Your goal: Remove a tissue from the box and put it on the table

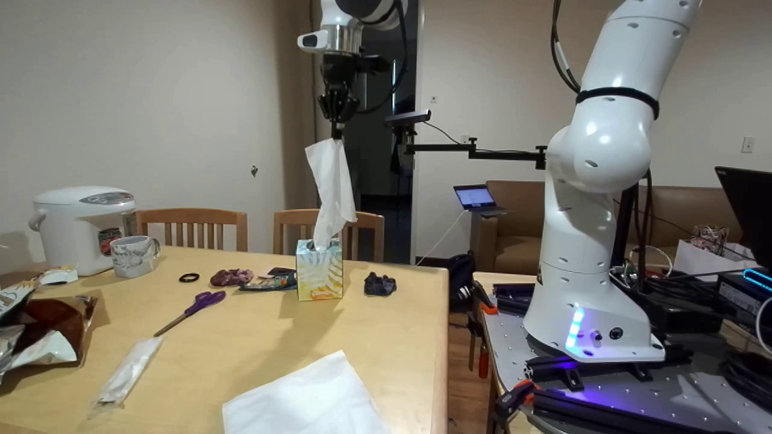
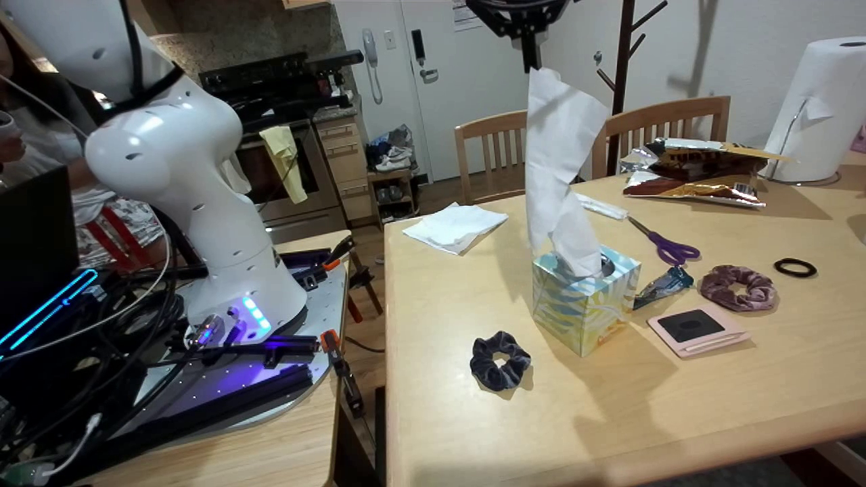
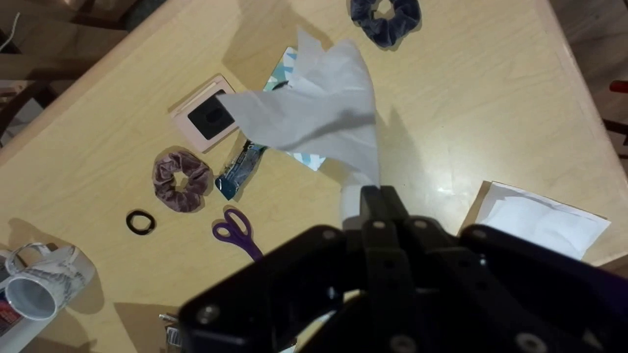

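My gripper (image 1: 337,132) is shut on the top corner of a limp white tissue (image 1: 332,187), high above the table (image 1: 404,331). It also shows in an exterior view (image 2: 532,62) and in the wrist view (image 3: 378,191). The tissue hangs straight down in both exterior views, and its lower end is at the top slot of the box (image 2: 585,308). I cannot tell whether it is still inside the slot. The box is upright on the table, with a blue and yellow leaf pattern. In the wrist view the tissue (image 3: 333,108) covers most of the box.
A white sheet (image 2: 457,226) lies flat near the table's edge. Around the box are a dark scrunchie (image 2: 500,360), a pink wallet (image 2: 697,330), a small wrapper (image 2: 663,287), a mauve scrunchie (image 2: 737,287) and purple scissors (image 2: 666,247). A mug (image 1: 134,256) stands beside a white appliance (image 1: 75,229).
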You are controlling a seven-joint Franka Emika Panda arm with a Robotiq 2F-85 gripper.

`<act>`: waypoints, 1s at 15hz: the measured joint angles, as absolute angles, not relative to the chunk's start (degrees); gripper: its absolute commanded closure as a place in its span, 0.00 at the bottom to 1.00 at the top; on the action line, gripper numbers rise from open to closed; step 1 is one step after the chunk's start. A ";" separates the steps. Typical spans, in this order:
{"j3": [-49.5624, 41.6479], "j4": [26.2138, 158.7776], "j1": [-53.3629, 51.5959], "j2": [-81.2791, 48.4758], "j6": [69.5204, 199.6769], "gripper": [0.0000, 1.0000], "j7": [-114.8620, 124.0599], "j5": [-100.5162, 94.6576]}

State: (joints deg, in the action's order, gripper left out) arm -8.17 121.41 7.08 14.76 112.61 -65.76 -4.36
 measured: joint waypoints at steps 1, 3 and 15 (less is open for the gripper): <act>-8.06 121.47 6.57 15.47 111.97 1.00 -64.97 -4.36; -7.75 121.91 5.42 16.67 111.24 1.00 -62.38 -4.29; -3.15 131.36 -3.56 19.03 112.77 1.00 -40.81 4.02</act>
State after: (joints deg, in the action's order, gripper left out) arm -3.15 131.36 -3.56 19.03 112.77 -40.81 4.02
